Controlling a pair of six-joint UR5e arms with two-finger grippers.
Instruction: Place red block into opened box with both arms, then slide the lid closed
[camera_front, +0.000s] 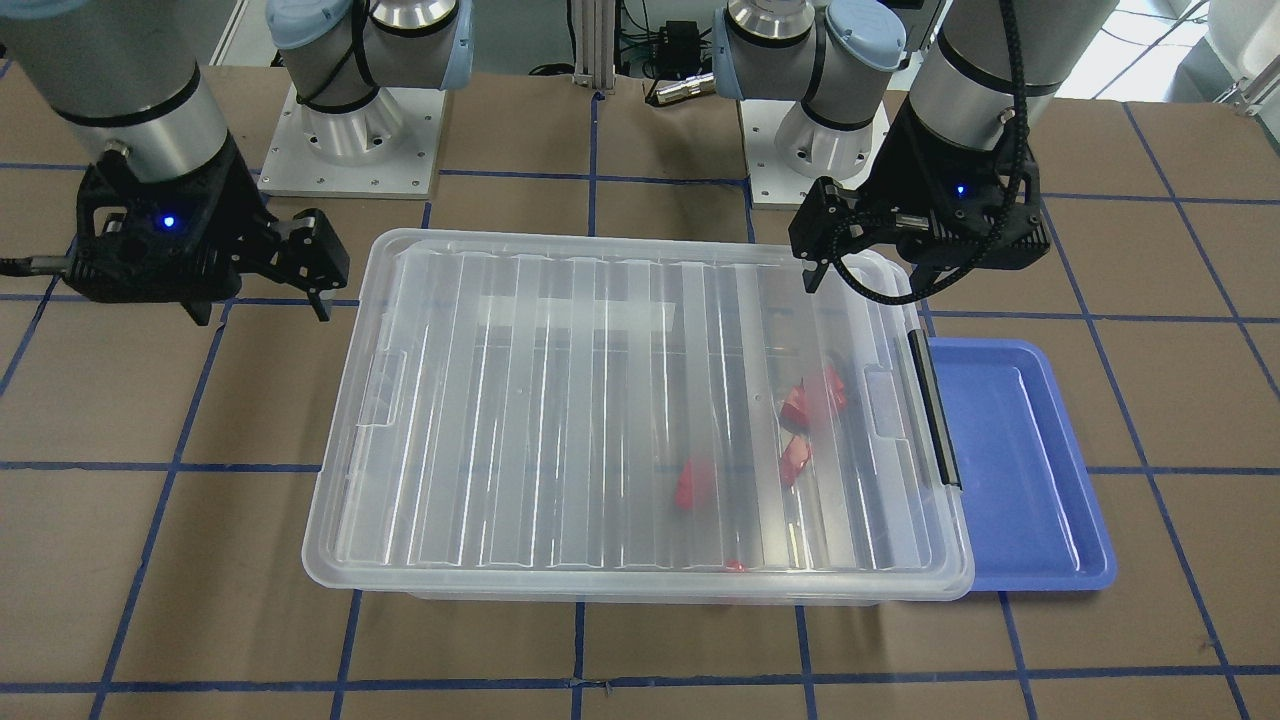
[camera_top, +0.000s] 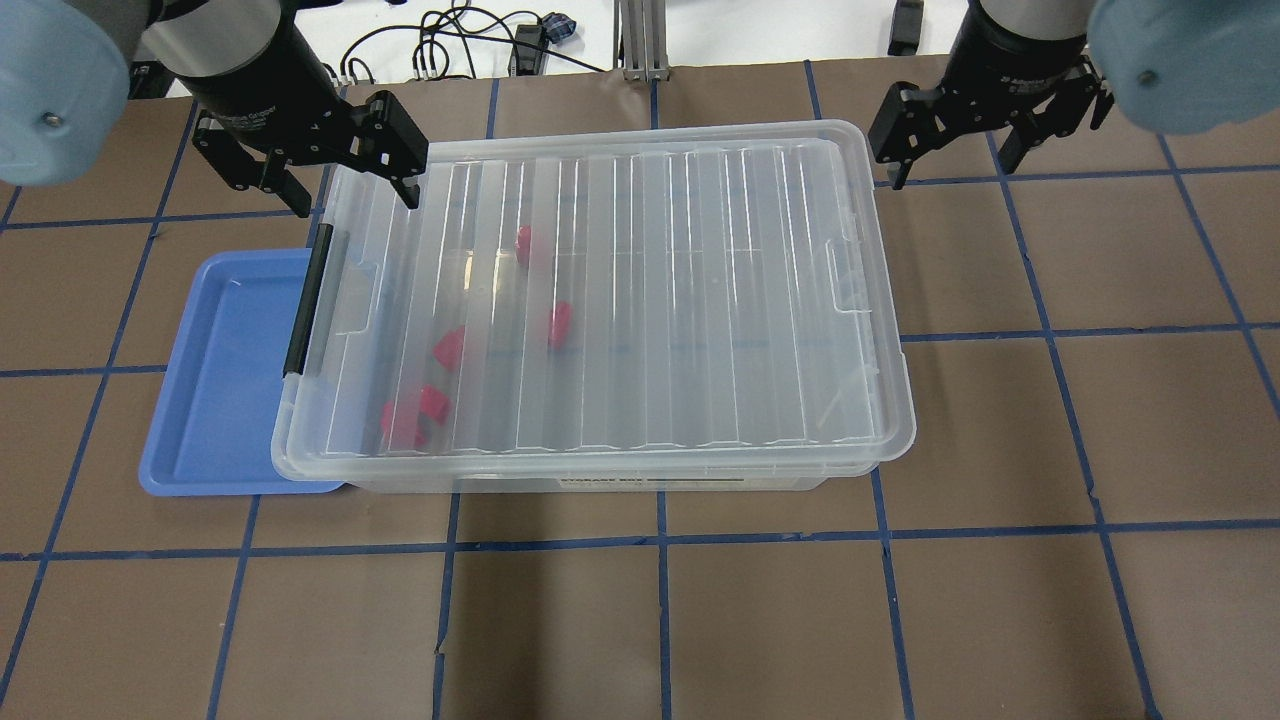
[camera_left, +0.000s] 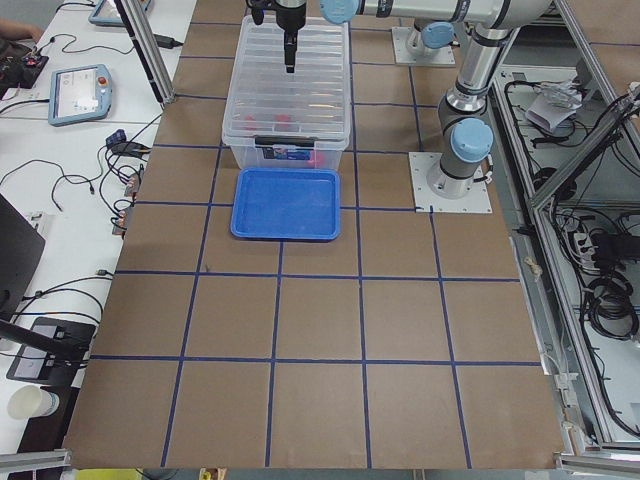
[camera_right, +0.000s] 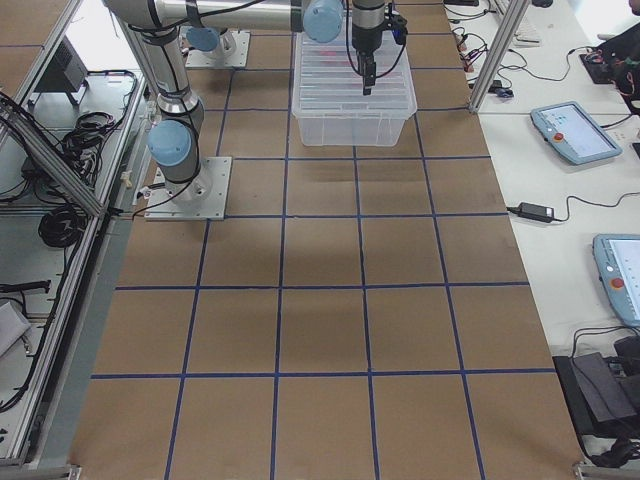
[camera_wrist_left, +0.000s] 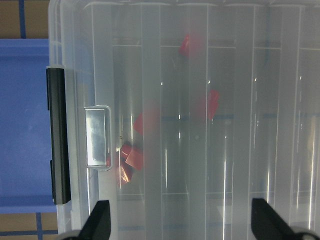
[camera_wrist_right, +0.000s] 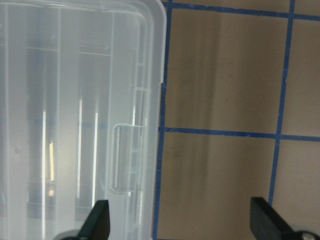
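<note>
Status: the lid (camera_top: 650, 300) lies over the box (camera_top: 600, 482) and covers nearly all of it, so log the closing step as almost done, not done. The red block (camera_top: 559, 323) sits on the box floor under the lid, about mid-width, apart from the other red pieces nearer the black bar (camera_top: 305, 300). Through the ribbed plastic you cannot confirm its shape. On the left gripper (camera_wrist_left: 181, 217) the jaws are spread wide and hold nothing, hanging over the box corner by the black bar. On the right gripper (camera_wrist_right: 180, 217) the jaws are equally wide and empty, near a corner of the opposite short end and mostly over bare bench (camera_top: 1000, 450). Judgement on fit: the lid looks evenly seated on the box. Its corner overhangs the blue tray (camera_top: 200, 400), which lies against the box at the black-bar end. Risks to watch: if you push the lid from one corner only, it will likely skew and bind on the rim. If only one arm pushes, the light box may slide across the bench instead of the lid sliding over it, and toward the tray it could ride up on the tray lip and tilt. A lowered left jaw beside the black bar could snag the lid edge and lift it
</note>
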